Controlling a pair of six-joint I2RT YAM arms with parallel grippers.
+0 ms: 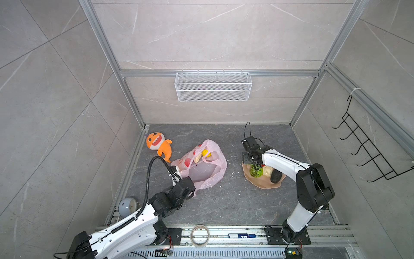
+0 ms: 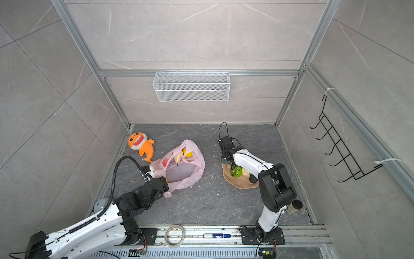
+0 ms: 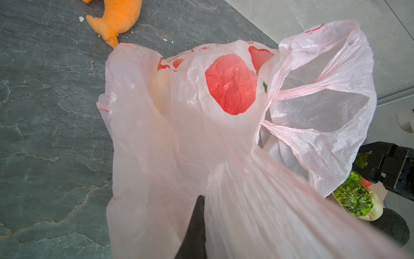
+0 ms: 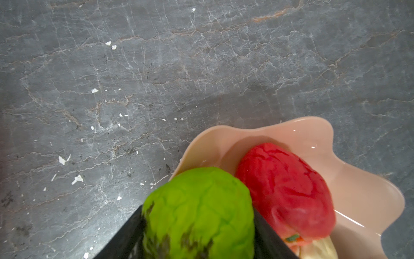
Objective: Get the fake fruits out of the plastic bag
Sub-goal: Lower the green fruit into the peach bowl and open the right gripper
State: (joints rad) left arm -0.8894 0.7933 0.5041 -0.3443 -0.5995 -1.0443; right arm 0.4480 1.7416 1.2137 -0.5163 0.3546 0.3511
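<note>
Several fruits [image 1: 256, 171] fill bowl [image 1: 264, 185], others in bag [image 1: 209, 177].

Bunched film of the plastic bag [image 3: 235, 179] hides all but one tip of the left fingers [image 3: 196, 226], clamped on it. Inside, a cream piece [image 1: 197, 158] and a yellow piece [image 1: 206, 153] show only partly; the red patch [image 3: 230, 87] may be print or fruit. The right fingers [image 4: 127, 242] and green bumpy ball [image 4: 199, 213] run off the picture's edge, so their grip is unclear. The right arm [image 1: 284, 162] covers part of the bowl [image 1: 262, 182].
</note>
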